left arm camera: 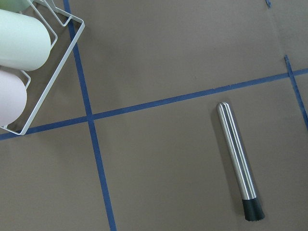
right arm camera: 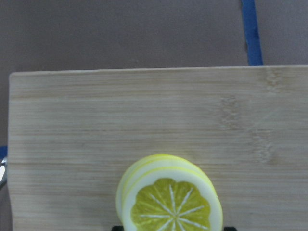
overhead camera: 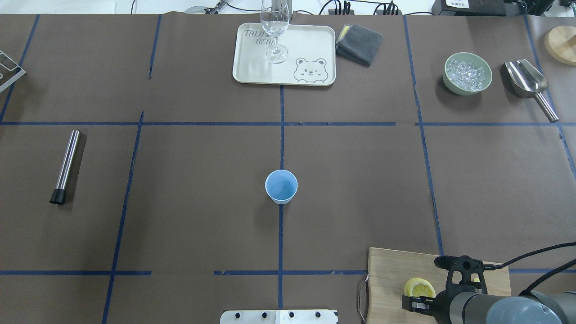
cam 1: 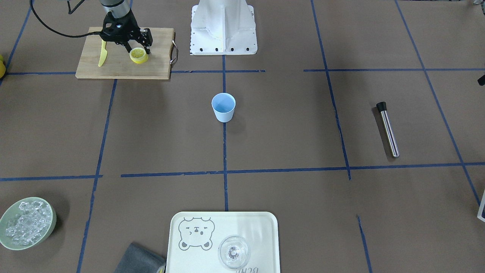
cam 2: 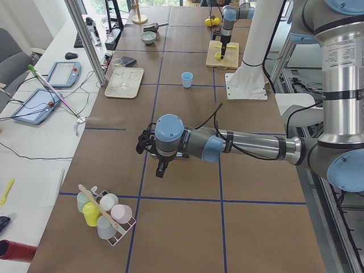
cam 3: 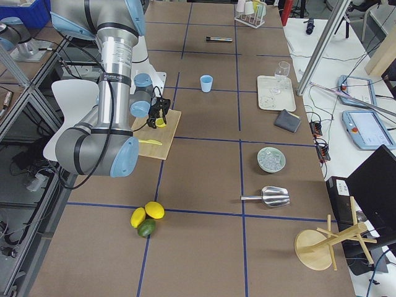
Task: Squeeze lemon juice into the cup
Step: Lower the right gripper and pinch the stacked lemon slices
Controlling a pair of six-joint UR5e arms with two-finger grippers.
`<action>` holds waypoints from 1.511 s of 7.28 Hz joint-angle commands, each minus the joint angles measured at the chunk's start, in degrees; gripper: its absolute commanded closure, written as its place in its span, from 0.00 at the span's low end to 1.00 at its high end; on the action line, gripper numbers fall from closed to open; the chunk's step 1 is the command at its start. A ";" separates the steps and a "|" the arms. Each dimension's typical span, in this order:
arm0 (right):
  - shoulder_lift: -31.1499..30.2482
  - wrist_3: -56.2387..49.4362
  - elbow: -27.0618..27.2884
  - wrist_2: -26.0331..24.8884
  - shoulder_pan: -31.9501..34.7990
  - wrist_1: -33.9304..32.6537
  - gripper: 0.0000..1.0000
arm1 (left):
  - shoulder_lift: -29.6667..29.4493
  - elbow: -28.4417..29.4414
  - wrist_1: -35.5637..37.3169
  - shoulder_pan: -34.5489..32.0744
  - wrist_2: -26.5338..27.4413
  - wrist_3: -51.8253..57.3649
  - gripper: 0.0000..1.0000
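Plainly, the task is under way. The lemon [cam 1: 138, 55] lies on the wooden cutting board [cam 1: 113, 70] at the robot's right. From the wrist view it looks like the top of a small stack of like slices, its segmented face up. The right gripper [cam 1: 137, 48] hangs low over it, pointing almost straight down, and its jaws stand apart, one finger to either side of the slice. We cannot be sure from these views whether the pads touch the rind. We see no sign that the slice is lifted or pinched out of shape, so we judge that no grasp has been made. A yellow knife [cam 1: 102, 54] lies on the same board, beside the gripper and apart from the lemon.

The cup [overhead camera: 281, 186] stands upright on the centre line of the table, well apart from the board, and its inside looks empty as far as we can see.

The left gripper [cam 2: 160, 169] hovers over the table at the far side, near a steel rod with a black tip [left arm camera: 238, 166], and holds nothing that we can see. Its jaws stand wide open.

By our reckoning most is left to do: closing on the slice, carrying it over the cup's mouth, and squeezing it there.
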 commanded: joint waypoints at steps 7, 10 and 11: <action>0.13 -0.19 -0.11 -0.08 1.46 -0.06 0.58 | 0.28 -0.46 -0.04 -0.09 0.00 0.00 0.00; 0.04 -0.19 1.12 0.01 3.39 0.02 0.71 | 1.24 -1.42 0.05 -0.09 -0.09 0.00 0.00; -0.04 -0.27 1.99 0.01 4.01 -0.06 0.70 | 1.51 -1.51 -0.04 -0.17 -0.17 0.00 0.00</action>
